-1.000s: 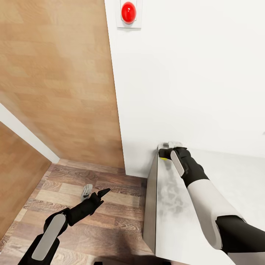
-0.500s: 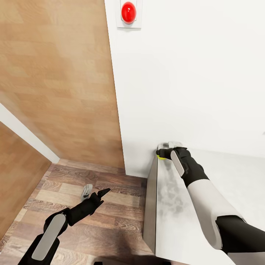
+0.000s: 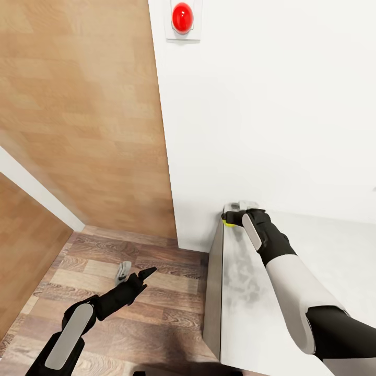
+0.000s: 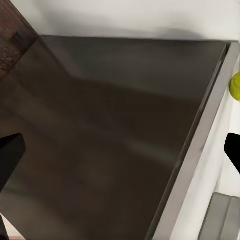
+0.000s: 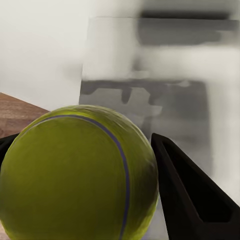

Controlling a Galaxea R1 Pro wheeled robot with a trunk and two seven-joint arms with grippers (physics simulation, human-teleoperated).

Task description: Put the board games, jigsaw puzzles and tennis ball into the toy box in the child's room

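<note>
The right arm reaches forward along the pale grey surface (image 3: 245,292) to its far corner by the white wall (image 3: 271,104), where the right gripper (image 3: 230,218) sits at the surface's edge. A sliver of the yellow-green ball (image 3: 227,223) shows under the gripper there. From the right wrist the ball (image 5: 80,175) looms large between the dark fingers (image 5: 190,200), one finger touching its side and the tip of the other just showing at the far side, so the fingers are pinching the ball. Beyond it lie the glossy surface and a strip of wood floor. The left arm hangs low over the wood-plank floor (image 3: 130,324), well apart from the surface, with the left gripper (image 3: 134,272) pointing ahead, two dark fingers spread apart with nothing between them. From the left wrist the dark side panel of the desk (image 4: 115,140) shows, with the ball (image 4: 235,86) at the pale top's edge. A wood-panelled wall (image 3: 78,115) stands to the left, and a red dome light (image 3: 183,17) is mounted high on the white wall.
</note>
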